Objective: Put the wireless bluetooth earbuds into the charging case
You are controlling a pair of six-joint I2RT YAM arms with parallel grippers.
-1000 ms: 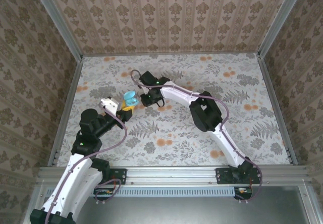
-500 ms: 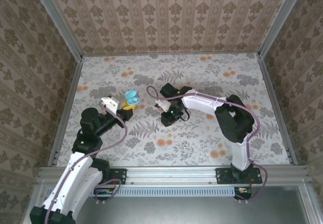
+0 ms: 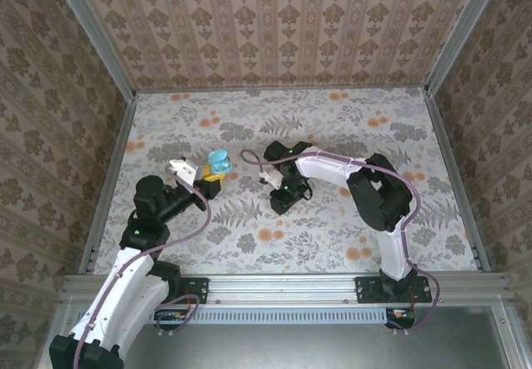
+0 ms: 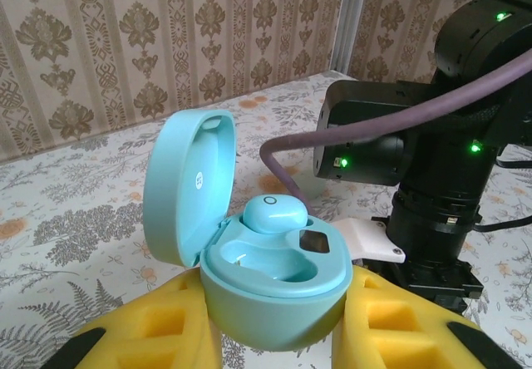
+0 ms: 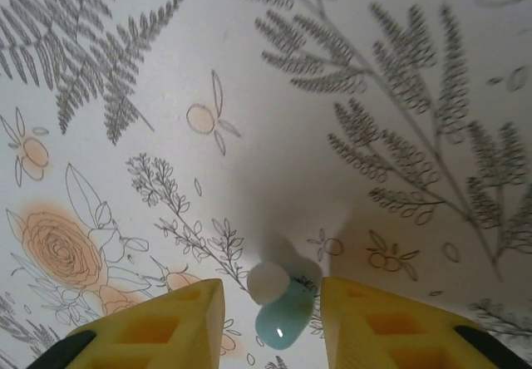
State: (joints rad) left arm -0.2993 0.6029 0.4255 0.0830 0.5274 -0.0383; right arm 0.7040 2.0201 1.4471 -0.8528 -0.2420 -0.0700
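I found the first earbud (image 4: 274,214) seated in the open charging case (image 4: 274,290), which my left end effector (image 4: 274,336) pinched, while the second earbud (image 5: 281,317) lay on the worktop (image 5: 249,136) between the spread fingers of my right end effector (image 5: 272,302), apparently ungripped.

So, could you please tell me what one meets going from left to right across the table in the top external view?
left arm's black joint → open turquoise charging case → right gripper → right arm's black elbow
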